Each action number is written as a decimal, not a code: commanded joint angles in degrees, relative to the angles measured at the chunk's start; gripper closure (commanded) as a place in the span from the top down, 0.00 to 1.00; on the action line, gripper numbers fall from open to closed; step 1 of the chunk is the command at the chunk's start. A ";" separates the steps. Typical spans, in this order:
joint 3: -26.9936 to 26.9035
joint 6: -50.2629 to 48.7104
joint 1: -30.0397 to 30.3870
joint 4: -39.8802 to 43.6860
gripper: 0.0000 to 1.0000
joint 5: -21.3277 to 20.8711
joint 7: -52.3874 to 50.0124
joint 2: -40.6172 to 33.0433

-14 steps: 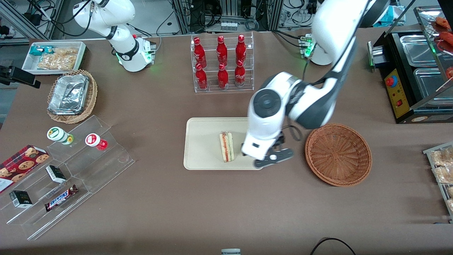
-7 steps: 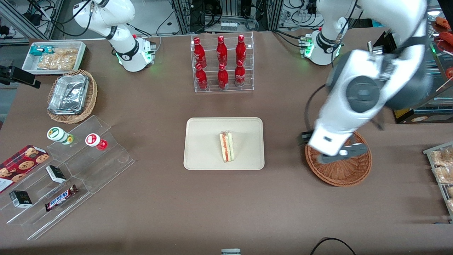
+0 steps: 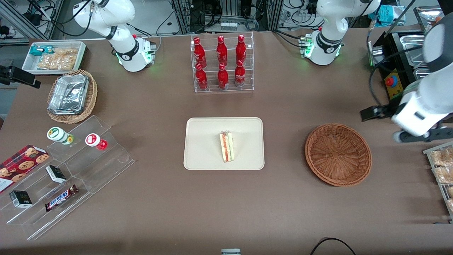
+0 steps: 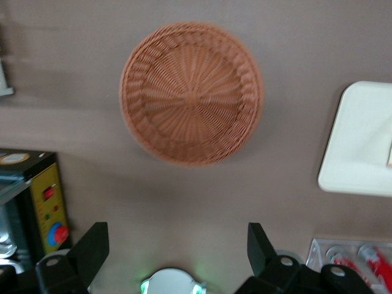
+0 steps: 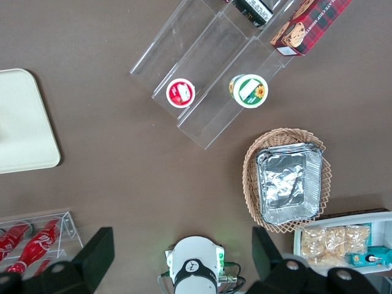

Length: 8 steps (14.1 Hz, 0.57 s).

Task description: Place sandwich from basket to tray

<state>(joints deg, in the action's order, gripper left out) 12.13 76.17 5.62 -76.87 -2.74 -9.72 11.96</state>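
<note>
The sandwich (image 3: 226,146) lies on the cream tray (image 3: 198,141) at the table's middle, its red and green filling showing along the cut edge. The round reddish-brown basket (image 3: 338,154) stands beside the tray toward the working arm's end and holds nothing. My gripper (image 3: 421,136) hangs high over the table at the working arm's end, well away from the basket and close to the black appliance. In the left wrist view my gripper (image 4: 176,248) is open and empty, with the basket (image 4: 192,93) and a corner of the tray (image 4: 361,141) below it.
A clear rack of red bottles (image 3: 223,63) stands farther from the camera than the tray. A black appliance with a yellow panel (image 3: 396,92) and a rack of bagged snacks (image 3: 440,166) sit at the working arm's end. An acrylic stand (image 3: 70,166), foil-container basket (image 3: 72,95) and white bin (image 3: 53,56) lie toward the parked arm's end.
My gripper has moved away from the sandwich on the tray, risen, and swung over the basket to the working arm's end of the table. The sandwich stays on the tray.
</note>
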 commanded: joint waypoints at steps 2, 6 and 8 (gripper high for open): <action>0.97 -5.58 1.06 2.50 1.00 0.37 0.93 -1.68; 0.88 -5.76 1.23 5.22 1.00 0.98 -2.22 -1.94; 1.14 -6.03 1.06 5.41 1.00 1.07 -4.25 -1.77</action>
<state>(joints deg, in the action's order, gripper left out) 12.80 71.75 6.68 -73.11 -2.46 -11.58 10.05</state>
